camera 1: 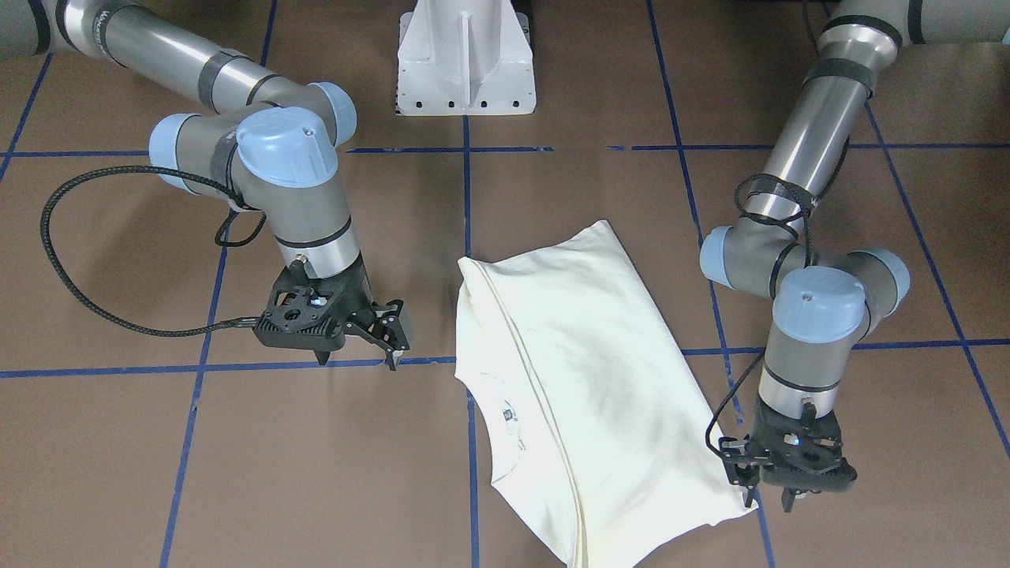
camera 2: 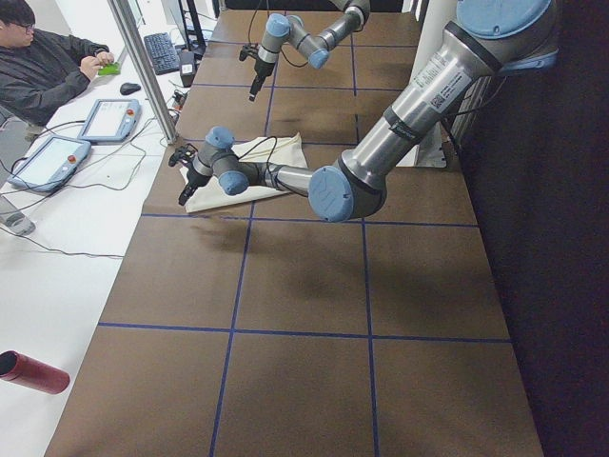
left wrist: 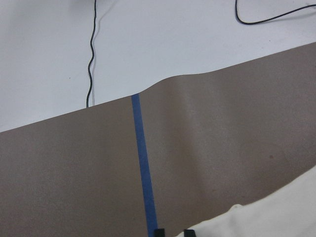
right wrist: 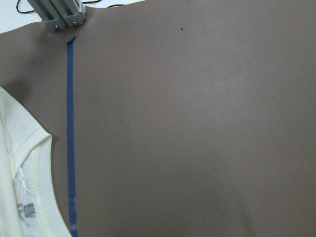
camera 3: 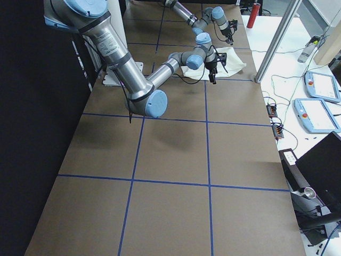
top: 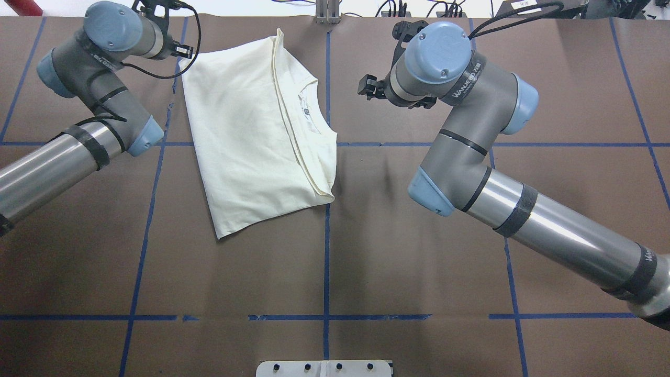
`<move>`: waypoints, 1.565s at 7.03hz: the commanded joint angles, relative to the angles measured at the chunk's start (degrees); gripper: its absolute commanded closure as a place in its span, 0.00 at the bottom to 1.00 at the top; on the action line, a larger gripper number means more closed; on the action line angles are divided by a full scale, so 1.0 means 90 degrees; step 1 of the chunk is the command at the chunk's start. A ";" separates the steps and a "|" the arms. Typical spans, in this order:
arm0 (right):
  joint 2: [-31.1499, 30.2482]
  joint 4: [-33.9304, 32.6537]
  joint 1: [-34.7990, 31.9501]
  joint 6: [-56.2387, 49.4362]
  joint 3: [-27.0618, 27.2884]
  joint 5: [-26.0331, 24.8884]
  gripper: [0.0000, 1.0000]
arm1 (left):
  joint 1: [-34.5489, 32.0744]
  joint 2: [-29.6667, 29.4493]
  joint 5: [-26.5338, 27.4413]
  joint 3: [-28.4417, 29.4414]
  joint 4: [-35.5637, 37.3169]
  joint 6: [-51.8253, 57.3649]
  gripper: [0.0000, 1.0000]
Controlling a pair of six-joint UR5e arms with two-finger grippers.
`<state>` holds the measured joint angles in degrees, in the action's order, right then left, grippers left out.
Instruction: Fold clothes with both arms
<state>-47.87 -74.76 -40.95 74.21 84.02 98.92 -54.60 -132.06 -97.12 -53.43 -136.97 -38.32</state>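
The cream-white shirt (camera 1: 576, 371) lies folded and plain side up on the brown table, its neck opening and label (camera 1: 509, 412) showing. From overhead the shirt (top: 251, 136) sits left of the centre line. My left gripper (camera 1: 765, 498) hangs point-down at the shirt's outer corner near the table's far edge. In the left wrist view that left gripper (left wrist: 174, 232) is narrowly open over bare table, the shirt corner (left wrist: 276, 217) just beside it. My right gripper (camera 1: 357, 361) stands wide open and empty, a short way off the shirt's folded edge. The shirt collar (right wrist: 19, 187) lies at the right wrist view's lower left.
A white pedestal base (camera 1: 465, 63) stands at the robot's side. Blue tape lines (top: 326, 251) grid the table. Past the far edge are a metal post (camera 2: 143, 67), pendant tablets (camera 2: 109, 119), cables and a seated person (camera 2: 48, 67). A red cylinder (camera 2: 33, 371) lies off the table.
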 commanded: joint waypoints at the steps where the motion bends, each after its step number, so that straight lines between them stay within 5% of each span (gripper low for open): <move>1: 0.0357 -0.0024 0.0455 0.0773 -0.0116 -0.0256 0.04 | -0.0261 0.0541 -0.0817 -0.0700 -0.0143 0.0504 0.00; 3: 0.0737 -0.0014 0.1051 0.1168 -0.0718 -0.1299 0.13 | -0.0262 0.0816 -0.0830 -0.0889 -0.0405 0.0518 0.00; 5: 0.1187 0.0005 0.1122 0.0994 -0.1549 -0.1303 0.19 | -0.0252 0.0826 -0.0830 -0.0889 -0.0406 0.0508 0.00; 6: 0.1198 0.0005 0.1219 0.0906 -0.1620 -0.1313 0.24 | -0.0252 0.0826 -0.0830 -0.0889 -0.0406 0.0498 0.00; 7: 0.1208 0.0015 0.1229 0.0827 -0.1679 -0.1303 0.38 | -0.0252 0.0826 -0.0830 -0.0889 -0.0406 0.0489 0.00; 11: 0.1208 0.0005 0.1385 0.0748 -0.1816 -0.1313 0.50 | -0.0252 0.0826 -0.0830 -0.0889 -0.0406 0.0489 0.00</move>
<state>-37.07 -74.71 -28.78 80.97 67.77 87.13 -56.87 -124.63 -104.59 -61.43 -140.63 -33.93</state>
